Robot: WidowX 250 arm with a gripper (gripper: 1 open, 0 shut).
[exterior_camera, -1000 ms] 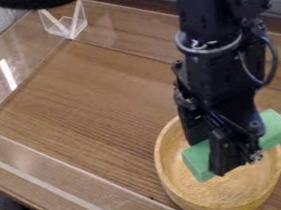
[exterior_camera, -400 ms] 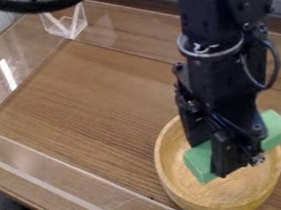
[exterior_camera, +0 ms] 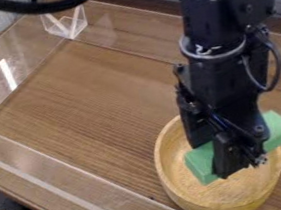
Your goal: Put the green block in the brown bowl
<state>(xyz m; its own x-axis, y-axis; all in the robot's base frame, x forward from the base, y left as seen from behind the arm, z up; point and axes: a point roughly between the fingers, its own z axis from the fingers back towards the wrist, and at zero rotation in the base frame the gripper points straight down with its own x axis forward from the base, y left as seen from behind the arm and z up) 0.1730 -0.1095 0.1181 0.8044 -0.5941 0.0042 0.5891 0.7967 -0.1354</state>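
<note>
The black two-fingered tool (exterior_camera: 230, 153) at the end of the black jointed arm (exterior_camera: 226, 57) reaches down from the top of the frame, its tip over the lower right. Its jaws are closed onto the bright green rectangular block (exterior_camera: 275, 133), which shows on both sides of it: one part toward two o'clock, the other toward eight o'clock. The block's long side appears to run across the tool along that same line, though the fingers hide its middle.

Outward from the block, the round light-brown wooden bowl (exterior_camera: 177, 187) lies beneath, on the wooden desk (exterior_camera: 90, 95). Its open floor spreads toward six and seven o'clock from the tip; the block's two-o'clock end looks close to the rim. Whether the block touches the bowl cannot be told from this view. The coming move probably calls for a slight shift toward seven o'clock, then lowering and release, lest that end catch the rim.
</note>
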